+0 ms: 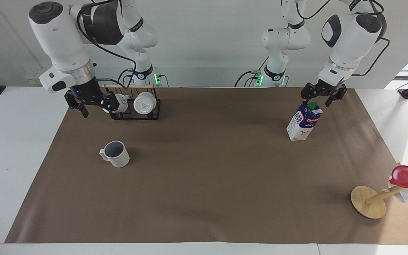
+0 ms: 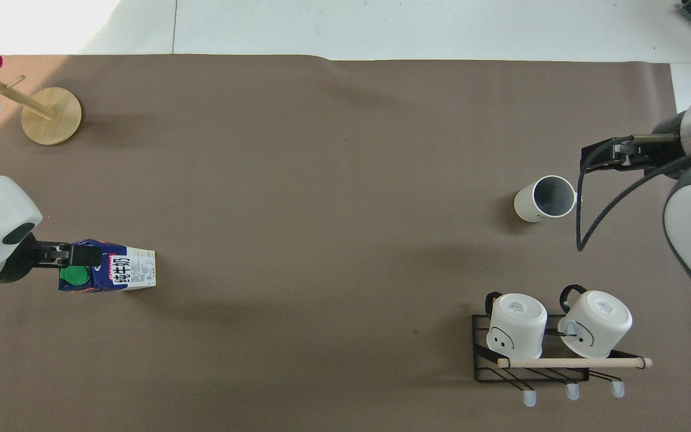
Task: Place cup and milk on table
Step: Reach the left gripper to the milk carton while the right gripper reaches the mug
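We see tabletop [image 1: 20,148] with brown paper sheet [image 1: 207,184]; mug rack [image 1: 135,106] at right arm's end, wooden stand [image 1: 368,202] with red cup [image 1: 407,176] at left arm's end

Milk [image 1: 304,121] upright on paper, green cap just under left gripper [image 1: 319,100], left fingers [image 1: 329,101] spread wide, one each side of cap, not gripping

Cup [image 1: 116,154] upright on paper, below right gripper [image 1: 96,108] and clear of it; right fingers [image 1: 84,112] spread wide, holding nothing, well above cup
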`<state>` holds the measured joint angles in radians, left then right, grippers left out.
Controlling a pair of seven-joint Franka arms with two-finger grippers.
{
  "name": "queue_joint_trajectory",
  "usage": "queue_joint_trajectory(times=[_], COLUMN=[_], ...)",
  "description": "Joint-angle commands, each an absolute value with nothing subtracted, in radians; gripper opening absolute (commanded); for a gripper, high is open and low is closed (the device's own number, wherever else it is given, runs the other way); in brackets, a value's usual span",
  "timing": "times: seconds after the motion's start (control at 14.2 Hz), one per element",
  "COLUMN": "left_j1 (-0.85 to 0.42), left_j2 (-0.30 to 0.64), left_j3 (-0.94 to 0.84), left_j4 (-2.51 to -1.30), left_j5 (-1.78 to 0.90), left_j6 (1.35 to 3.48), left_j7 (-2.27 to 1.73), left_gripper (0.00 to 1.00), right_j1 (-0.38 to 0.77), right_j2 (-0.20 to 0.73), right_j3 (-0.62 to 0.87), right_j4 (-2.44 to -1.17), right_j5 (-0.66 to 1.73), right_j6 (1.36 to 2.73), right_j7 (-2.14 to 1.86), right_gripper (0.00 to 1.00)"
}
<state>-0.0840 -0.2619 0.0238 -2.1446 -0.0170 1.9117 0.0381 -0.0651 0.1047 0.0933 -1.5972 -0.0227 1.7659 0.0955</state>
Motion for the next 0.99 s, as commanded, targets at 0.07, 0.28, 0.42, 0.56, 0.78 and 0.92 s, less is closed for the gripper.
queue_joint_trajectory(times=[0.07, 0.28, 0.42, 0.56, 0.78, 0.92], left_j1=[-0.086, -0.084, -0.083, -0.084, -0.083, -0.081], left_j2=[-0.291, -0.296, -0.301, -0.301, -0.304, -0.304], left_j3=[0.025, 0.025, 0.025, 0.025, 0.025, 0.025], left_j4=[-2.203, -2.241, -2.259, -2.260, -2.289, -2.298], left_j5=[-0.005, -0.005, -0.005, -0.005, -0.005, -0.005], left_j6=[1.965, 2.002, 2.019, 2.020, 2.020, 2.029], left_j7=[0.046, 0.048, 0.048, 0.048, 0.048, 0.058], left_gripper=[1.00, 1.00, 1.00, 1.00, 1.00, 1.00], right_j1=[-0.069, -0.074, -0.074, -0.075, -0.075, -0.075], right_j2=[0.149, 0.163, 0.172, 0.184, 0.190, 0.209], right_j3=[0.097, 0.097, 0.097, 0.097, 0.097, 0.097], right_j4=[-1.643, -1.673, -1.689, -1.697, -1.697, -1.697], right_j5=[-0.011, -0.012, -0.023, -0.028, -0.031, -0.040], right_j6=[1.851, 1.893, 1.908, 1.940, 1.953, 1.959], right_j7=[0.115, 0.109, 0.114, 0.110, 0.114, 0.114], right_gripper=[1.00, 1.00, 1.00, 1.00, 1.00, 1.00])
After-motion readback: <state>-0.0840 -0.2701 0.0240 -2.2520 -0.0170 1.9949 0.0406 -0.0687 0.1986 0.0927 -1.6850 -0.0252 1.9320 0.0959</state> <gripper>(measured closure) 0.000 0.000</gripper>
